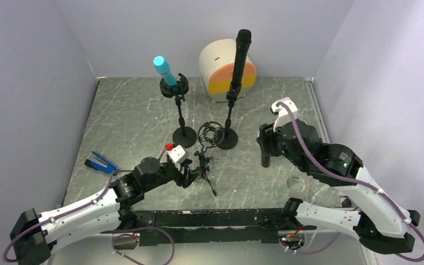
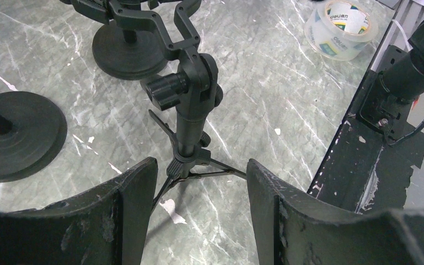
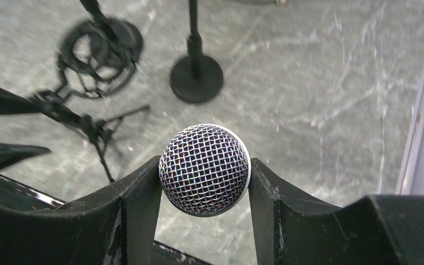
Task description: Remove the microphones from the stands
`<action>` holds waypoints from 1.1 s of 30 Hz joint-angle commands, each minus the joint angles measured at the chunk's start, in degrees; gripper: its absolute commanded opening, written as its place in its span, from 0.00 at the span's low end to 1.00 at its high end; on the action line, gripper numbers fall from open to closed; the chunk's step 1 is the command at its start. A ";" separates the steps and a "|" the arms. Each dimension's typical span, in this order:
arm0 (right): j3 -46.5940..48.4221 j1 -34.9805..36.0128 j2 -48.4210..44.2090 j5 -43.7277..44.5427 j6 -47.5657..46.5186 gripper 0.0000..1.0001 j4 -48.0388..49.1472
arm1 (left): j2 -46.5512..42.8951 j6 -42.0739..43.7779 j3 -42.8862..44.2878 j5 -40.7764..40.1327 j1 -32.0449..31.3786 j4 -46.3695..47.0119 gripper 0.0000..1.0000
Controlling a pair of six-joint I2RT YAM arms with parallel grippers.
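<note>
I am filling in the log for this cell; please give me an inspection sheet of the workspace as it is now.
Surface: grey marbled table, white flecks.
Job's things: microphone upright in right gripper; tripod stand, its shock mount empty.
Clutter: blue microphone and black microphone on round-base stands; tape roll; blue tool; white and orange cylinder.
Grippers: left gripper open, facing the tripod stand's stem; right gripper shut on microphone.
Cables: purple cables along both arms.
Surroundings: plain pale lavender walls.

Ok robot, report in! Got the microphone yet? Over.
Right fingers shut on microphone, held off the tripod stand. Left fingers open, just short of its post. Nothing in the way.
</note>
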 commanded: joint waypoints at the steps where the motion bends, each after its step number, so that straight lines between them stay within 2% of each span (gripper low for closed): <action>1: -4.31 -4.45 -2.21 -2.99 2.53 0.05 -2.78 | -0.32 0.57 2.72 -0.51 0.14 -0.59 0.65; 9: -13.46 -32.85 4.93 -35.03 -5.28 0.03 1.07 | 0.25 0.50 3.50 0.04 0.14 -0.71 0.64; 12: -15.29 -35.94 8.56 -40.49 -5.46 0.03 2.48 | -0.25 0.58 3.85 -0.16 0.14 -1.59 0.64; 17: -14.16 -38.80 15.34 -31.95 -3.63 0.01 0.17 | -1.43 -0.11 2.43 -0.49 0.14 -0.28 0.64; 21: -14.18 -39.07 16.92 -25.51 -2.35 0.01 -0.17 | -1.63 0.39 3.05 0.05 0.14 -2.07 0.64; 27: -13.05 -39.05 17.46 -10.37 -0.62 0.00 -1.36 | -3.30 0.55 2.41 -0.66 0.14 -2.55 0.64; 33: -15.67 -39.47 17.64 -7.15 -0.91 0.00 1.49 | -3.37 0.30 2.07 -0.58 0.14 -2.21 0.64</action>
